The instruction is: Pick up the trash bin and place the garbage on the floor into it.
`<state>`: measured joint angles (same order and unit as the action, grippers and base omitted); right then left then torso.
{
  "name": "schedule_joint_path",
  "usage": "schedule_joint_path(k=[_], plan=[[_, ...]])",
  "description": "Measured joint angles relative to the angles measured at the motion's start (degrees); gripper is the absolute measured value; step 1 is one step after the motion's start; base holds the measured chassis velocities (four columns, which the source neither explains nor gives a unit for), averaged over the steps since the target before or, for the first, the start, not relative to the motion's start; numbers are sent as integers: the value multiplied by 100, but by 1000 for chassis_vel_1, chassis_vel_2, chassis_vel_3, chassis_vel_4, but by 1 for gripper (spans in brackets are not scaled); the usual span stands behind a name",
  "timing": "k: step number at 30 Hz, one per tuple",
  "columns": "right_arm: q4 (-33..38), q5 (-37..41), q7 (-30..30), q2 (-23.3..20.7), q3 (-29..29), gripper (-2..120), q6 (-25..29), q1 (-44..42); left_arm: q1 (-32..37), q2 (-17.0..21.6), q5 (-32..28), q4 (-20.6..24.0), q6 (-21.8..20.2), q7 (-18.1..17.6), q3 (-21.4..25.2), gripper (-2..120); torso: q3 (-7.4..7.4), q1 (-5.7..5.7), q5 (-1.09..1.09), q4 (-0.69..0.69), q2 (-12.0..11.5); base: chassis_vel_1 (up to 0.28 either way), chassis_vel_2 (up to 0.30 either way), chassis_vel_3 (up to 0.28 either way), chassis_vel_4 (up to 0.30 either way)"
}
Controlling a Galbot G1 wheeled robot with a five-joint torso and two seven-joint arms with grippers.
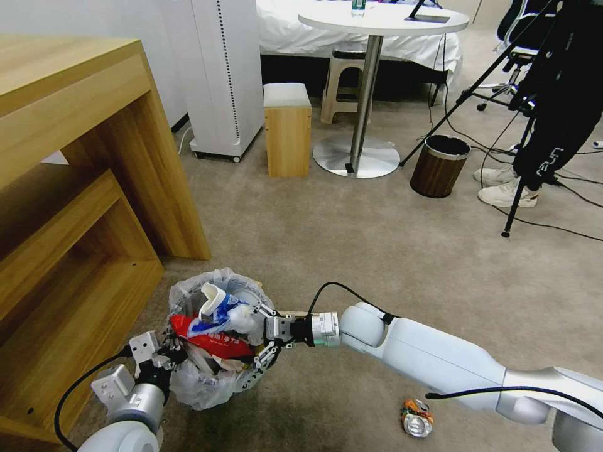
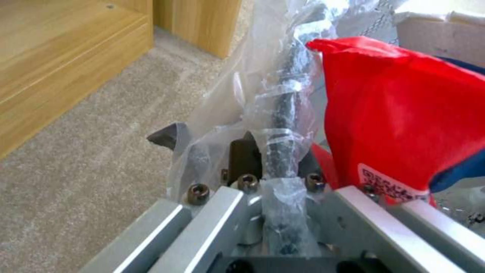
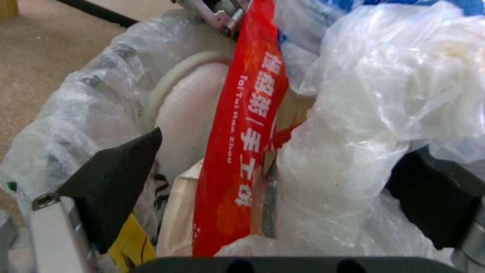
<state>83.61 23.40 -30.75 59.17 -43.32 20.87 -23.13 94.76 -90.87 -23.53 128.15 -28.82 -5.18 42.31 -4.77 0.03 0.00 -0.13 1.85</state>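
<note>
The trash bin [image 1: 207, 383], lined with a crinkled plastic bag, sits low at the front left, heaped with garbage. On top lie a red wrapper [image 1: 210, 342], a white slipper [image 1: 211, 298] and a blue-white paper cup [image 1: 221, 314]. My left gripper [image 1: 164, 358] is shut on the bin's left rim; the left wrist view shows the black rim [image 2: 283, 113] under plastic, running into the gripper [image 2: 263, 159]. My right gripper [image 1: 254, 336] hangs open over the bin's right side. Its pads [image 3: 116, 182] stand wide apart around the red wrapper [image 3: 242, 125] and crumpled white plastic [image 3: 354, 125]. A crushed can [image 1: 417, 419] lies on the beige floor [image 1: 352, 251] under my right arm.
A wooden desk with low shelves [image 1: 75, 188] stands close on the left. Farther back are a small wooden stool [image 1: 287, 129], a white cabinet [image 1: 220, 75], a round table's base [image 1: 356, 157], a brown wood-grain bin [image 1: 440, 164], tripod legs with cables and a person's legs [image 1: 553, 125].
</note>
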Motion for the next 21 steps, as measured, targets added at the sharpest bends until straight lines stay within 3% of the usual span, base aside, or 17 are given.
schedule_joint_path(k=[13, 21], plan=[[22, -181, -98, 24, -349, 100, -8, 474, -1, -72, 142, 28, 52, 70, -111, 0, 0, 0, 0, 0, 0, 0, 0, 0, 0], [143, -131, -101, -3, -277, 100, -1, 491, -43, -90, 145, -22, 67, 79, -124, 0, 0, 0, 0, -1, 0, 0, 0, 0, 0]])
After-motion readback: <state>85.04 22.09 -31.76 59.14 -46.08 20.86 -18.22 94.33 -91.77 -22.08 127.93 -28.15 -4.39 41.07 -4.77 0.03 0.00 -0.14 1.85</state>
